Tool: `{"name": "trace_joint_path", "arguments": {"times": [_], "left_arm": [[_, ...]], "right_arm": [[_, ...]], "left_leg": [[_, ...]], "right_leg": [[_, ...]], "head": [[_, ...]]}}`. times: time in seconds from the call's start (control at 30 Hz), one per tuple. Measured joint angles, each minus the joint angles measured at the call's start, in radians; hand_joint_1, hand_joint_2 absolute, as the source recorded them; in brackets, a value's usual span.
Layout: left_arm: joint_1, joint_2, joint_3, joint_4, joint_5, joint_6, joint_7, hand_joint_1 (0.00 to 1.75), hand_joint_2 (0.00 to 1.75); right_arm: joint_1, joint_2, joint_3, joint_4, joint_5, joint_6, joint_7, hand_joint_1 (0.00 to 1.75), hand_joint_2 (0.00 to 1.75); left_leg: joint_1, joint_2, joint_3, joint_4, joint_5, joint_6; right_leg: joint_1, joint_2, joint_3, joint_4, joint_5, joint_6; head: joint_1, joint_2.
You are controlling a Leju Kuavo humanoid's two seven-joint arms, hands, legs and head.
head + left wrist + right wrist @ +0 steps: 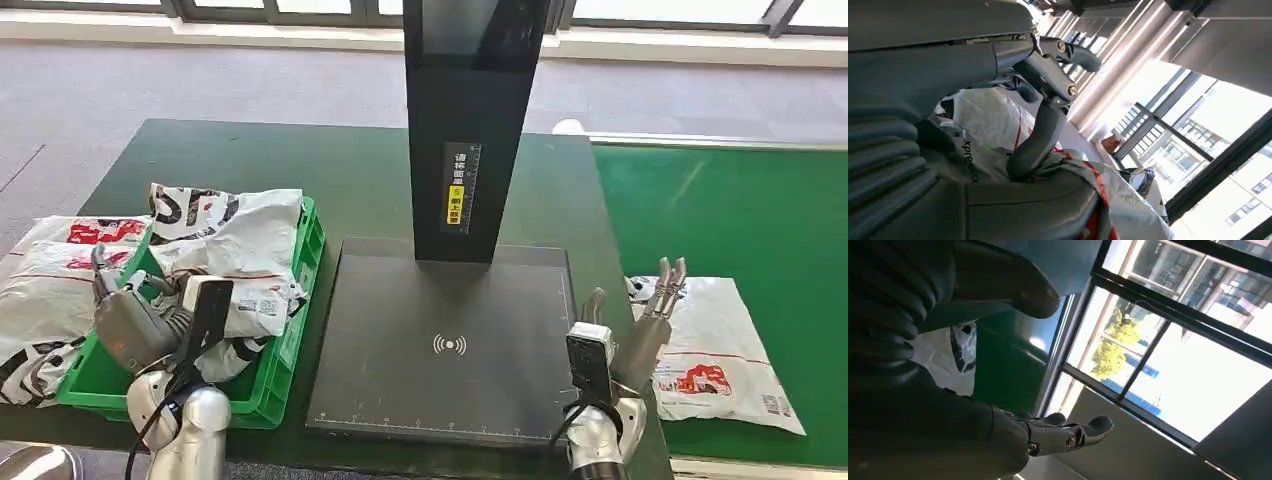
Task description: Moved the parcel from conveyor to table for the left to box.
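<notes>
Nearest the robot, the right hand [645, 325] is raised at the edge of the conveyor [760, 220], its fingers straight and apart, with nothing held. The parcel [715, 350], a white mailer with red print, is seen lying flat on the green belt just beside that hand; whether it is touched cannot be told. It is judged that the move has hardly begun: the parcel has not been lifted, and the carry to the table [300, 180] and the boxing by the left are still to be done.

On the other side, the left hand [135, 320] is lowered into the green crate [290, 340]. Its fingers are seen curled against the bags in the wrist view, but whether anything is actually gripped cannot be told. The crate is heaped with white mailers [235, 245] bearing black and red print, piled above its rim, and further mailers [50, 290] lie outside it on the table edge.

Between the two, the black scanning plate [450, 340] is bare, and its dark upright post [470, 120] stands behind it.
</notes>
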Motion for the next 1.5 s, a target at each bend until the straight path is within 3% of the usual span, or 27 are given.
{"name": "trace_joint_path", "arguments": {"times": [0.17, 0.83, 0.87, 1.5], "left_arm": [[0.000, 0.000, 0.000, -0.003, 0.021, 0.000, -0.015, 0.00, 0.00], [0.021, 0.000, 0.081, -0.155, 0.299, 0.000, -0.283, 0.00, 0.00], [0.021, 0.000, 0.084, -0.158, 0.303, 0.000, -0.286, 0.00, 1.75], [0.023, 0.000, 0.097, -0.167, 0.314, 0.000, -0.298, 0.00, 1.75]], "right_arm": [[0.000, 0.000, 0.000, 0.002, -0.014, 0.001, 0.000, 0.00, 1.75], [-0.001, -0.001, 0.000, 0.029, -0.014, 0.000, 0.000, 0.00, 1.75], [-0.001, -0.001, 0.000, 0.030, -0.014, 0.000, 0.000, 0.00, 1.75], [0.000, -0.001, 0.000, 0.034, -0.015, 0.000, 0.000, 0.00, 1.75]], "left_leg": [[0.000, 0.000, 0.000, 0.000, 0.000, 0.000], [0.000, 0.000, 0.000, 0.000, 0.000, 0.000], [0.000, 0.000, 0.000, 0.000, 0.000, 0.000], [0.000, 0.000, 0.000, 0.000, 0.000, 0.000]], "right_leg": [[0.000, 0.000, 0.000, 0.000, 0.000, 0.000], [0.000, 0.000, 0.000, 0.000, 0.000, 0.000], [0.000, 0.000, 0.000, 0.000, 0.000, 0.000], [0.000, 0.000, 0.000, 0.000, 0.000, 0.000]], "head": [[0.000, 0.000], [0.000, 0.000], [0.000, 0.000], [0.000, 0.000]]}}
